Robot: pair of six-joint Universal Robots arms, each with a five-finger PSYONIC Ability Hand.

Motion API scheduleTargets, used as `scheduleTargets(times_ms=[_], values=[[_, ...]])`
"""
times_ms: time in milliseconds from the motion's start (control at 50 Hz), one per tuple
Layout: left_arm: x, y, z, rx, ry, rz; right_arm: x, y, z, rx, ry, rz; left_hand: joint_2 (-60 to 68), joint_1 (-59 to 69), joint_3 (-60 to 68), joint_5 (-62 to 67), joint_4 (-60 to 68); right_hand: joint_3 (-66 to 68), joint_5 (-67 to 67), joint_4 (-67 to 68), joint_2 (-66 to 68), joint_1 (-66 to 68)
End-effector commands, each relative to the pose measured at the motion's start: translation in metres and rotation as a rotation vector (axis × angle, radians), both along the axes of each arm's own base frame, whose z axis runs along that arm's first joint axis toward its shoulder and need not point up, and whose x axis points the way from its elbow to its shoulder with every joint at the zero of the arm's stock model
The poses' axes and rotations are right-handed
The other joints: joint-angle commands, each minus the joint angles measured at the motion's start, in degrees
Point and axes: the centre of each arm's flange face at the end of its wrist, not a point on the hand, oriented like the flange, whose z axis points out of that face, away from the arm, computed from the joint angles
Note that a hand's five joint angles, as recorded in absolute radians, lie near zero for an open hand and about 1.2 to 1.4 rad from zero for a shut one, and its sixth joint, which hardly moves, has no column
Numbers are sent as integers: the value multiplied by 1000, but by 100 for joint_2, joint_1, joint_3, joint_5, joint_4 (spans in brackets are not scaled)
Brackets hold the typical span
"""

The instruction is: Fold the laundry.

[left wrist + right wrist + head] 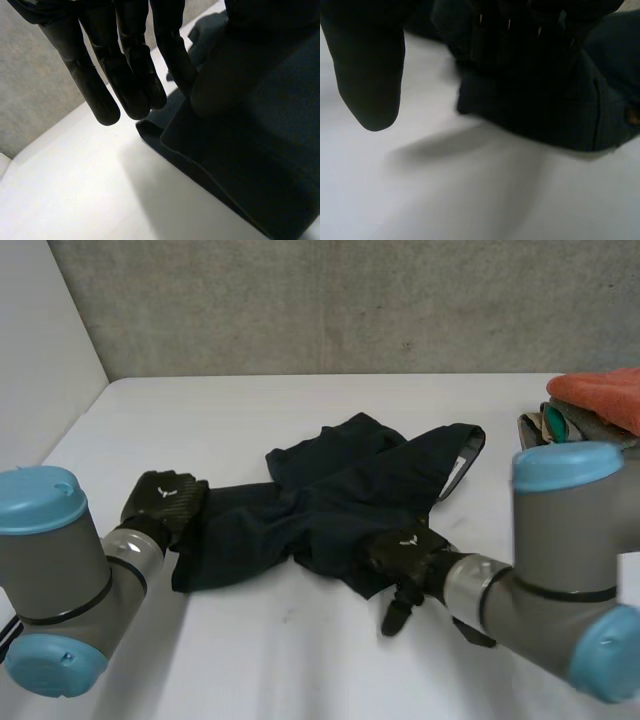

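A dark navy garment [340, 500] lies crumpled across the middle of the white table [250, 650]. My left hand [163, 498] sits on its left end. In the left wrist view the thumb [225, 70] presses down on the garment [260, 150] and the nearest finger meets it at the cloth's edge, pinching it. The other fingers [125, 75] hang straight just off that edge. My right hand [405, 552] rests on the garment's near edge. Its fingers [530, 45] lie over the cloth [560, 115], and its thumb [370, 75] stands apart above bare table.
A stack of folded laundry stands at the right edge of the table, with an orange towel [605, 395] on top of grey and teal pieces [552, 426]. A grey wall runs behind the table, and white tabletop lies in front of the garment.
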Motion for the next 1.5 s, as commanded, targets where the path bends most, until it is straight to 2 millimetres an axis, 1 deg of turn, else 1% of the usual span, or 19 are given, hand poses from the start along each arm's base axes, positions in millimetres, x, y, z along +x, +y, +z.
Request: scheduleTargets(times_ms=[20, 140, 360, 440, 560, 580, 640, 660, 740, 840, 900, 980, 1060, 1180, 1200, 1240, 1360, 1420, 1500], values=[[2, -3, 2, -9, 0, 21, 20, -24, -8, -164, -13, -102, 1150, 1351, 1177, 1358, 1132, -243, -52, -168, -231, -263], [4, -8, 0, -10, -3, 34, 36, -38, -10, -250, -32, -137, 1150, 1351, 1177, 1358, 1132, -243, -52, -168, -231, -263], [-2, -29, 1, -33, 0, 57, 65, -48, -39, -336, 26, -120, 1150, 1351, 1177, 1358, 1132, 411, 602, 486, 423, 391], [-4, -30, -1, -18, -1, 55, 69, -56, -37, -399, 0, -144, 1150, 1351, 1177, 1358, 1132, 5360, 5551, 5435, 5372, 5340], [-2, -26, 16, -8, 21, 62, 56, -62, 13, -470, -68, -211, 1150, 1351, 1177, 1358, 1132, 5512, 5703, 5587, 5524, 5492], [0, -26, 29, -29, 45, 71, 46, -65, 38, -498, -77, -231, 1150, 1351, 1177, 1358, 1132, 5512, 5703, 5587, 5524, 5492], [6, -24, 58, -77, 95, 91, 28, -64, 70, -515, -54, -244, 1150, 1351, 1177, 1358, 1132, 5512, 5703, 5587, 5524, 5492], [11, -20, 79, -110, 128, 101, 14, -63, 89, -518, -19, -235, 1150, 1351, 1177, 1358, 1132, 5512, 5703, 5587, 5524, 5492], [21, -6, 122, -164, 189, 104, -17, -61, 126, -517, 111, -178, 1150, 1351, 1177, 1358, 1132, 5512, 5703, 5587, 5524, 5492], [27, 13, 146, -146, 207, 67, -44, -54, 150, -457, 229, -118, 1150, 1351, 1177, 1358, 1132, 5512, 5703, 5587, 5524, 5492], [22, 20, 138, -80, 187, 27, -50, -58, 148, -431, 265, -84, 1150, 1351, 1177, 1358, 1132, 5512, 5703, 5587, 5524, 5492], [10, 17, 106, 32, 126, -3, -43, -64, 123, -386, 298, -18, 1150, 1351, 1177, 1358, 1132, 5512, 5703, 5587, 5524, 5492], [-5, -15, 72, 34, 80, 9, -30, -87, 90, -394, 300, -14, 1150, 1351, 1177, 1358, 1132, 5512, 5703, 5587, 5524, 5492], [-16, -49, 64, -45, 131, 52, -25, -114, 74, -436, 280, -133, 1150, 1351, 1177, 1358, 1132, 5512, 5703, 5587, 5524, 5492], [-21, -46, 65, -33, 145, 43, -26, -115, 71, -431, 273, -156, -580, -379, -553, -372, -598, 5512, 5703, 5587, 5524, 5492], [-26, -36, 64, -1, 146, 27, -26, -116, 69, -427, 260, -172, -2406, -2205, -2380, -2199, -2425, 5512, 5703, 5587, 5524, 5492], [-31, 29, 66, 151, 136, -19, -26, -104, 66, -422, 212, -174, -4731, -4530, -4704, -4523, -4749, 5512, 5703, 5587, 5524, 5492], [-33, 55, 58, 204, 139, -49, -26, -96, 66, -438, 193, -155, -4837, -4636, -4810, -4629, -4855, 5512, 5703, 5587, 5524, 5492], [-41, 66, 38, 227, 132, -84, -26, -87, 69, -456, 165, -138, -4803, -4602, -4776, -4595, -4821, 5512, 5703, 5587, 5524, 5492]])
